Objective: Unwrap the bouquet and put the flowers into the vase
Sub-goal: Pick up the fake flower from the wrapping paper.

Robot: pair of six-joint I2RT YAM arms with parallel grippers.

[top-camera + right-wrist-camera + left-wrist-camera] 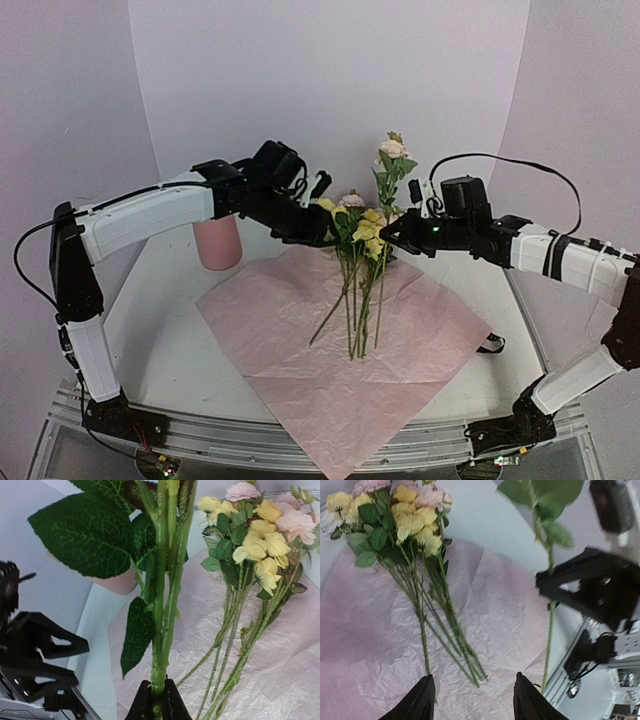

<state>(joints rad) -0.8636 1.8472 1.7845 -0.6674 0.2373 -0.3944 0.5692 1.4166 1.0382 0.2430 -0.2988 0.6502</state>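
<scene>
So, starting at the front: the pink paper sheet (330, 380) is spread flat on the white table (170, 340), fully opened out, with its near corner hanging over the table's front edge. Off the sheet's right side lies a bit of black ribbon (490, 345), not touching anything else.

Most of the flowers (358, 260) are lying loose on the middle of the paper. Their green stems fan out toward the near side, and the yellow, pink and cream heads are bunched at the far end.

The left gripper (328, 232) hangs right by those heads, coming in from the left. From its wrist view the two fingers (422, 705) are spread apart with only paper and stem tips below, so it's gripping nothing.

The right gripper (388, 235) comes in from the other side and it's clamped tight on a single stem (160, 605). That one stands roughly upright beside the bunch, big leaves around it and a pale pink bloom (393, 148) on top, higher than the rest.

Further back on the left is the vase (218, 243), salmon pink and upright on the table just off the paper. The left arm crosses in front, so I can't see its rim.
</scene>
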